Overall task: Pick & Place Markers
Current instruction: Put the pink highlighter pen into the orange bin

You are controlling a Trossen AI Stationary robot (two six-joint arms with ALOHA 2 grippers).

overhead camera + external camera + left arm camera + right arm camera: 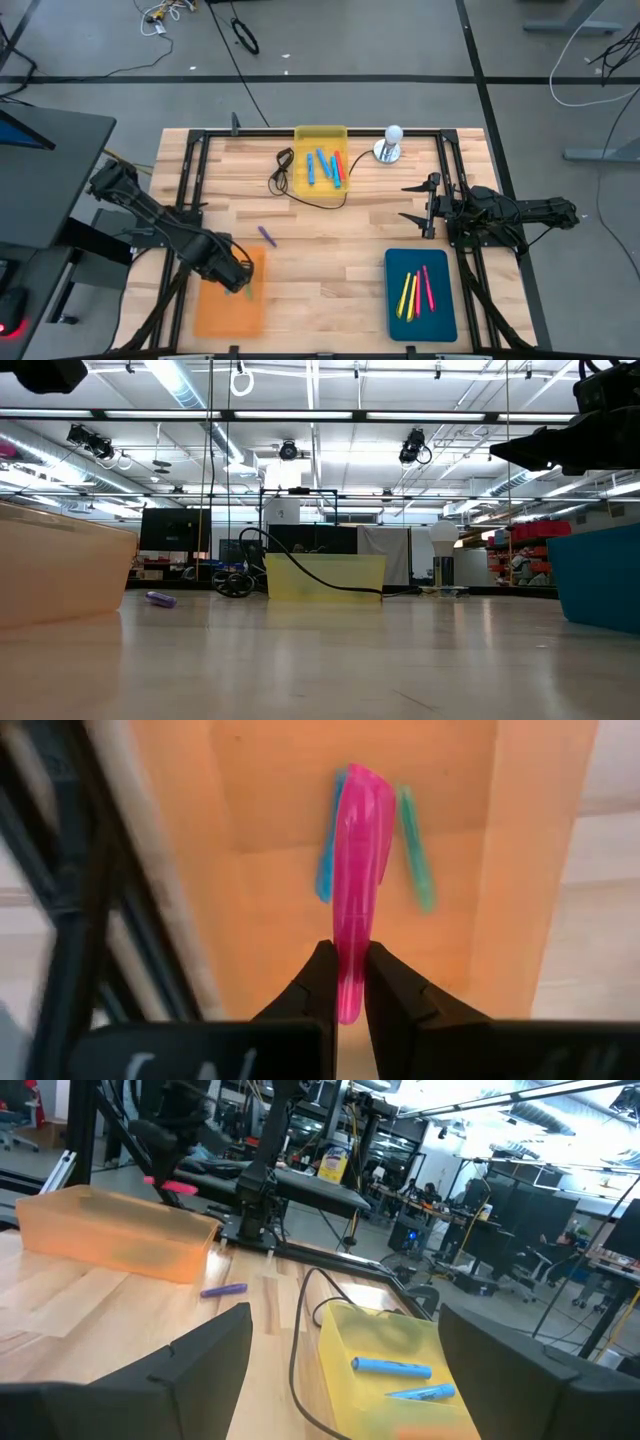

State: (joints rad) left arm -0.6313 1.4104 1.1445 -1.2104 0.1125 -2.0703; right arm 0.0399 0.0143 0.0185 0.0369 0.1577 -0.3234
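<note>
Pink marker (pixel 358 880) pinched in left pincer (pixel 345 982), hanging above orange tray (pixel 270 840) beside blue and green markers already inside. Best lowered close before releasing, clear of the wall. Right pincer (pixel 345 1355) spread wide, idle over bench (pixel 330 250). Purple marker (pixel 267 235) loose on bench.

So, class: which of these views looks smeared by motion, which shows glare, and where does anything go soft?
Left wrist view: the frame at one side is streaked with blur, while the pink marker in the left gripper stays fairly sharp. Low view: ceiling strip lights glare brightly, and the near orange tray is soft. High view: evenly lit and crisp.
</note>
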